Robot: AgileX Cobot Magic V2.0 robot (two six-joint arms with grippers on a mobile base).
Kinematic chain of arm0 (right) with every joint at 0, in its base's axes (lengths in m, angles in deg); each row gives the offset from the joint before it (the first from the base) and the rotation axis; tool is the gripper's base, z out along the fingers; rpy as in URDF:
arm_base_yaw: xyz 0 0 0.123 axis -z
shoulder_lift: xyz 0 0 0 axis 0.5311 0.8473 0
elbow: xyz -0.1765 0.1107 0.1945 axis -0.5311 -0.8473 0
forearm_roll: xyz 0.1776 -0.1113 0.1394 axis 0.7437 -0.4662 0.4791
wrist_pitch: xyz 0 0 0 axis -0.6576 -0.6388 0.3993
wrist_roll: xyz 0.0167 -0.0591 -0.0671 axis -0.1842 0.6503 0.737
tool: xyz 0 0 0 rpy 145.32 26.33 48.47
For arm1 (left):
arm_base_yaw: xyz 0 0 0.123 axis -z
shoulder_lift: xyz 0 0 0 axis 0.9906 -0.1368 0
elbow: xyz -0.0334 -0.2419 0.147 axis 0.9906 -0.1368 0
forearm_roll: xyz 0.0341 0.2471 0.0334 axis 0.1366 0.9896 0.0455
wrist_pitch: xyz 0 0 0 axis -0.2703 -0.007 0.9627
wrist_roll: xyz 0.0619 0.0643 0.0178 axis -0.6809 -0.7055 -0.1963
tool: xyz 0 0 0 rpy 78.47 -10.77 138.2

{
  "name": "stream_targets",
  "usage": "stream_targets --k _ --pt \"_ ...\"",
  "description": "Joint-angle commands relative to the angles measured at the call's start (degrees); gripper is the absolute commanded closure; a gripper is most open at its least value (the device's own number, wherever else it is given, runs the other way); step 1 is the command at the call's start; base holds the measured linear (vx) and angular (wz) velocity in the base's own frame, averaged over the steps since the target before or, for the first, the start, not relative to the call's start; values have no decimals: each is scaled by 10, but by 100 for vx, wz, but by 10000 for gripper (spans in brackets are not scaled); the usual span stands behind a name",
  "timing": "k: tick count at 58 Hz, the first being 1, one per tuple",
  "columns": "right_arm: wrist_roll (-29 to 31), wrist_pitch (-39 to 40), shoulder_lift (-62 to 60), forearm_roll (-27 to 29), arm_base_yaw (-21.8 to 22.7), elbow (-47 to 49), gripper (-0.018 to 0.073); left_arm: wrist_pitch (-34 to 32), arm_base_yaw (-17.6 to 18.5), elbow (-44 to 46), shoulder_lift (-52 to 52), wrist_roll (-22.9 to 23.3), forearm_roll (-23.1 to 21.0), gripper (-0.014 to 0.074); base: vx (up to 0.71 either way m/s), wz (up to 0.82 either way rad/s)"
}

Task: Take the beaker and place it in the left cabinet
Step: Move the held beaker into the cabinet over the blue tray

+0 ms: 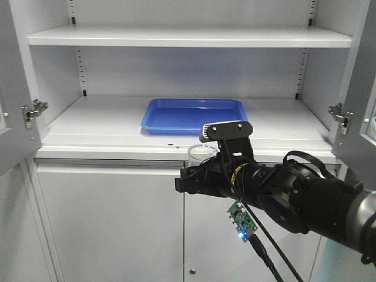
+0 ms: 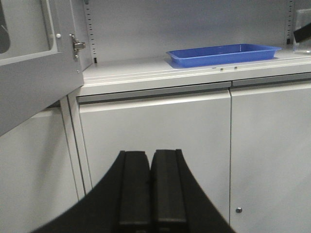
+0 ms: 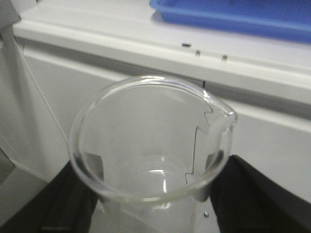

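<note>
The right gripper (image 1: 198,175) pinches the beaker (image 1: 201,154) upright, seemingly ready to set down on its base. It hovers just off the lower shelf (image 1: 94,126) of the left cabinet (image 1: 56,76), at 6 o'clock from a blue tray (image 1: 194,114). The left gripper (image 2: 150,191) hangs low, pressed together.

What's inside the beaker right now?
Nothing visible: the beaker looks empty, and its clear bottom shows in the right wrist view. The right gripper clamps its lower sides, so the wall there and the underside are hidden.
</note>
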Motion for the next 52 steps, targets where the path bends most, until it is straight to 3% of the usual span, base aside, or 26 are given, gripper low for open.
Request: stream_targets --k 1,52 --pt "1 82 -30 -8 -1 21 568 -48 1 -9 10 2 -4 595 7 -16" --pt "1 88 -30 -9 -1 21 568 -48 1 -9 10 2 -4 595 13 -3"
